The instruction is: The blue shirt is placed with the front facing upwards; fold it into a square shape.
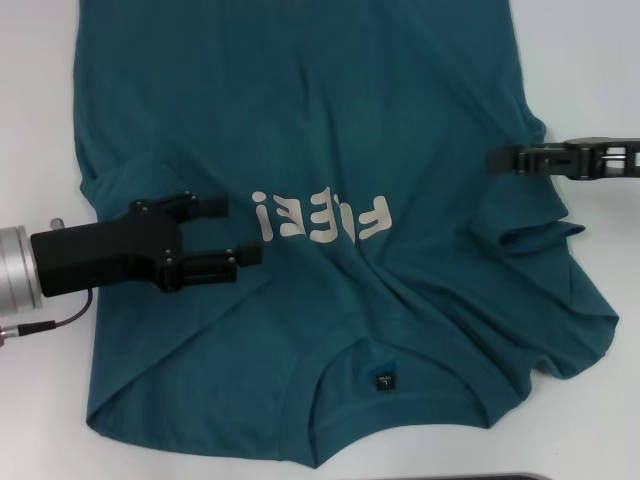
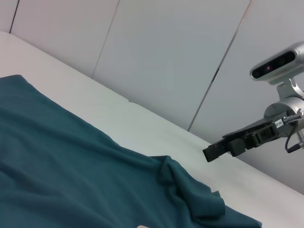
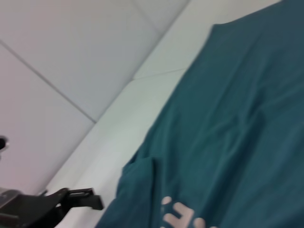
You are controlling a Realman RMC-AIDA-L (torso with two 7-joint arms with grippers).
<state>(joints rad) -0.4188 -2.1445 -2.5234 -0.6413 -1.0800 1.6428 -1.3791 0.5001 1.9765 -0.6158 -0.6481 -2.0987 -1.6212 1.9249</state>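
Left gripper (image 1: 235, 232): a matt black, blocky body on a silver cylindrical wrist, reaching in from the left side over the shirt's chest. Its two slim fingers are spread apart with a clear gap between them and nothing in that gap. The tips point at the last letters of the print and sit just beside them. Whether they touch the cloth cannot be told from the head view.

Right gripper (image 1: 494, 160): a thin black linkage seen edge-on, coming in from the right over the shirt's side near the sleeve. Its tip looks like one narrow dark bar, so I cannot tell whether the fingers are parted or together. In the left wrist view it hangs above the table (image 2: 142, 128), clear of the cloth, and holds nothing there.

Blue shirt (image 1: 300, 110): dark teal cotton, soft and matt, lying front up on the table with the collar toward the robot and the hem running off the far edge of the head view. The cloth is spread mostly flat, with shallow creases across the chest.

Lettering (image 1: 320, 215): pale grey-white block letters across the chest, seen upside down.

Collar (image 1: 375, 352): a ribbed round band with a small black neck label (image 1: 384, 381) inside.

Right-side sleeve (image 1: 545, 235): bunched into thick rolled folds.

Left-side sleeve (image 1: 110, 180): lying flatter, with one fold.

Table: smooth, plain white.
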